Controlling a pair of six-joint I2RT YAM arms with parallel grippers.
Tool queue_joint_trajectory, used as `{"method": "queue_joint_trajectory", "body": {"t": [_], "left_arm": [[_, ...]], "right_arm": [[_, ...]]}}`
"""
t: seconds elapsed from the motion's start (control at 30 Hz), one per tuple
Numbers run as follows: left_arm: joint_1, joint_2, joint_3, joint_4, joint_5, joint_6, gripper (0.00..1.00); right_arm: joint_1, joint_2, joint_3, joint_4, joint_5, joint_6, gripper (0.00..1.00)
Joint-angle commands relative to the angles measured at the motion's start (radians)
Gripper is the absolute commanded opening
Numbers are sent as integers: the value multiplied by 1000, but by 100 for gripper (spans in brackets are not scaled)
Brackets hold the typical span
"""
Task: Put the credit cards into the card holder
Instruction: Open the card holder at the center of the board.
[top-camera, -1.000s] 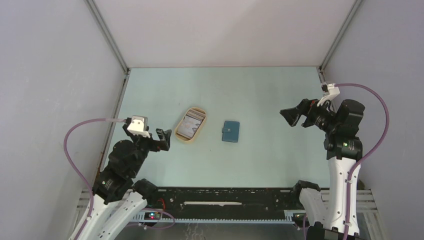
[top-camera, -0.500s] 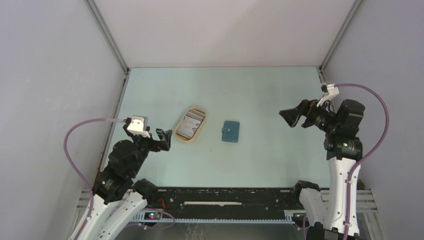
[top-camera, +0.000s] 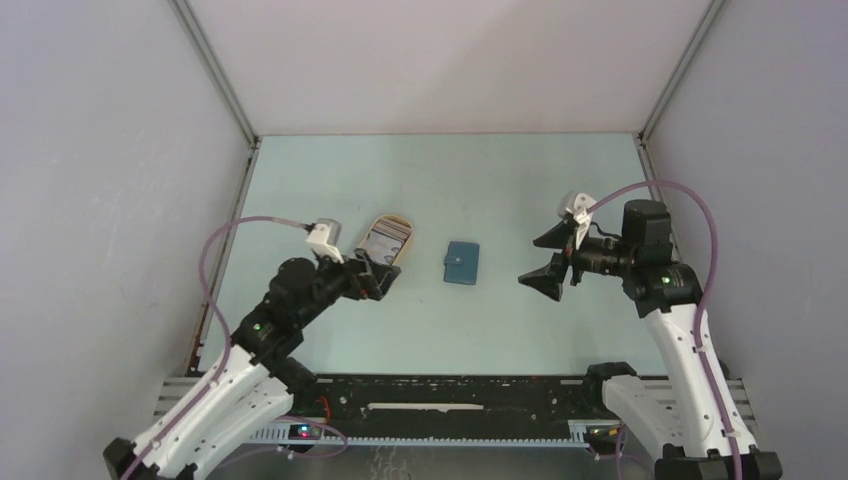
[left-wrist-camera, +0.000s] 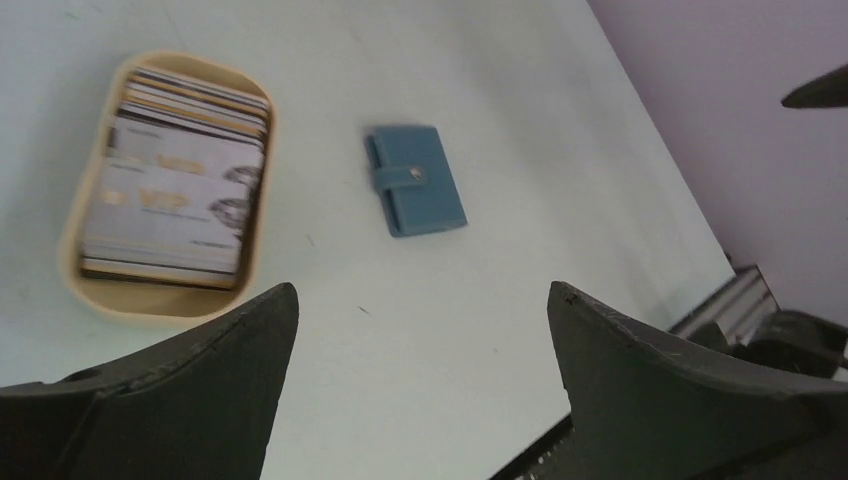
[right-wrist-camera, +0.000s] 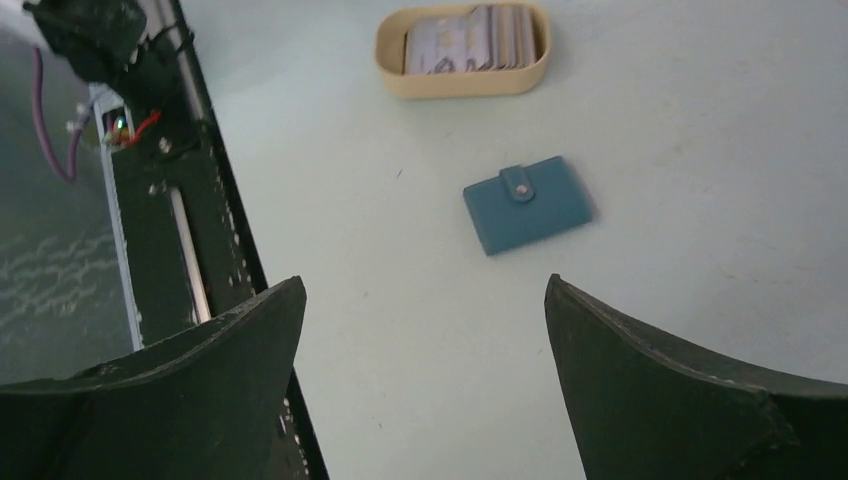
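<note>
Left gripper (top-camera: 378, 277): wide open, empty, at the near end of the tray (left-wrist-camera: 68, 240).
Right gripper (top-camera: 545, 262): wide open, empty, right of the card holder (top-camera: 461, 264).
Card holder: closed, flat, right of tray.
Credit cards (left-wrist-camera: 180, 190): stacked in tray.

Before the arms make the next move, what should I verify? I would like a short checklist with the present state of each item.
1. Left gripper open and empty: ok.
2. Right gripper open and empty: ok.
3. Card holder opened for loading: not ok; it lies flat, folded shut, with the strap across it.
4. Credit cards reachable: ok; they are stacked in the tan tray, uncovered from above.
5. Card holder apart from the tray: ok; they do not touch.
6. Number of cards in the stack: cannot tell.
</note>
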Motion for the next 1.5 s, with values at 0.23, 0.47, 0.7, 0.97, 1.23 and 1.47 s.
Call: {"method": "queue_joint_trajectory", "body": {"t": [0.23,0.47,0.7,0.97,1.23,1.47], "left_arm": [[-146,191,-132,543,-72,107,100],[-145,291,-114,600,-28,250,100],[-145,376,-62,570,16,430,100],[-145,515,86,447,16,631,100],[-146,628,202,296,132,788,97],[-146,669,221,271,169,893,99]], "right_arm": [[55,10,-102,-87,-79,-253,100],[74,30,-104,-76,-27,-250,100],[87,43,-112,-86,-15,-281,100],[102,41,-117,-94,12,-317,100],[120,30,-123,-118,8,-371,100],[131,26,-125,-132,11,-399,100]]}}
